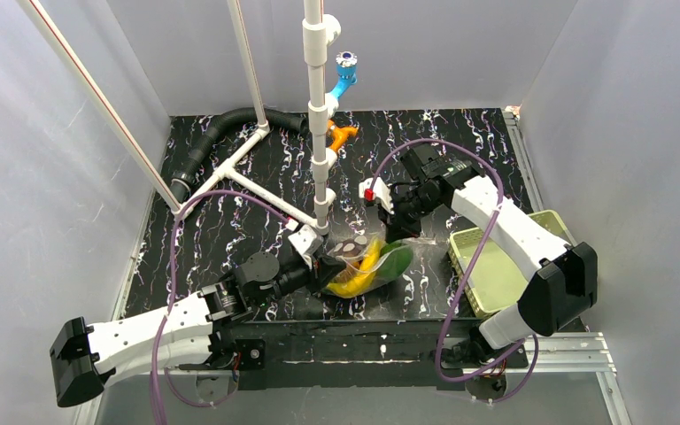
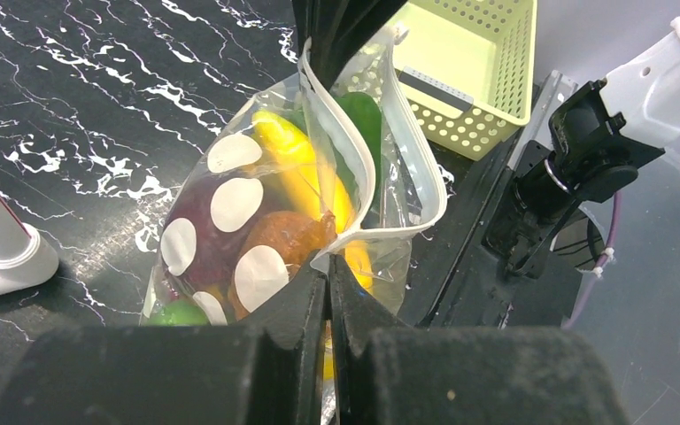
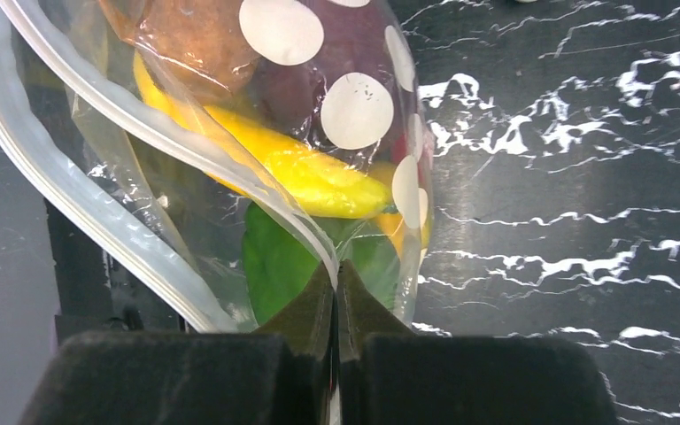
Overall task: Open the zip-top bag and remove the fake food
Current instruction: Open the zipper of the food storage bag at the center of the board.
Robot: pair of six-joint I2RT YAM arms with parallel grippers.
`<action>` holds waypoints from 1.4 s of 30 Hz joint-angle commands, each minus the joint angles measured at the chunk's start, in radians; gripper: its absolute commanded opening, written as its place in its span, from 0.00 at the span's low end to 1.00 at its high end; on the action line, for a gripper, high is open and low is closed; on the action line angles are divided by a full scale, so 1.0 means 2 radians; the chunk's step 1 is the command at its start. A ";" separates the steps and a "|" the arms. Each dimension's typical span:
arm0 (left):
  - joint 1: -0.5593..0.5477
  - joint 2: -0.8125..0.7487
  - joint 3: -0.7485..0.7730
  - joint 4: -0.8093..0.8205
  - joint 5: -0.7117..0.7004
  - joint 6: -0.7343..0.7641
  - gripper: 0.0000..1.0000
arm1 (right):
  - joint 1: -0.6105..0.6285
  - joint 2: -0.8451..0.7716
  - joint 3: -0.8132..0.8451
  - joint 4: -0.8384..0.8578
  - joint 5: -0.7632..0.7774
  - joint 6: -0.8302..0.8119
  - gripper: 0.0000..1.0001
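Pinching zip-top bag rim, opposite ends: left hand, right hand; mouth gaping.

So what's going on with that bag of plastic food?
Both arms are holding the zip-top bag between them. The left gripper and the right gripper are each shut on its zip rim, at opposite ends. The mouth is parted, and the fake food is inside, none removed yet.
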 commanded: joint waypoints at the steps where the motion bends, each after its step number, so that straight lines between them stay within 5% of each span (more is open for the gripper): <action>1: 0.000 -0.007 -0.005 0.019 0.003 -0.015 0.00 | 0.002 -0.016 0.049 0.014 0.017 0.008 0.01; 4: 0.000 -0.010 -0.008 0.022 -0.001 -0.028 0.10 | 0.002 -0.009 0.069 0.001 0.008 0.008 0.01; 13: 0.001 -0.067 0.000 -0.025 -0.008 -0.071 0.90 | 0.003 -0.013 0.079 -0.006 -0.026 0.016 0.01; 15: 0.001 -0.085 0.010 -0.051 -0.017 -0.082 0.98 | 0.003 -0.015 0.077 -0.006 -0.031 0.018 0.01; 30: 0.008 -0.092 0.150 -0.259 -0.084 -0.130 0.98 | 0.021 -0.024 0.057 0.003 -0.043 0.031 0.01; 42: 0.073 -0.025 0.175 -0.246 0.000 -0.169 0.98 | 0.024 -0.032 0.046 0.006 -0.051 0.037 0.01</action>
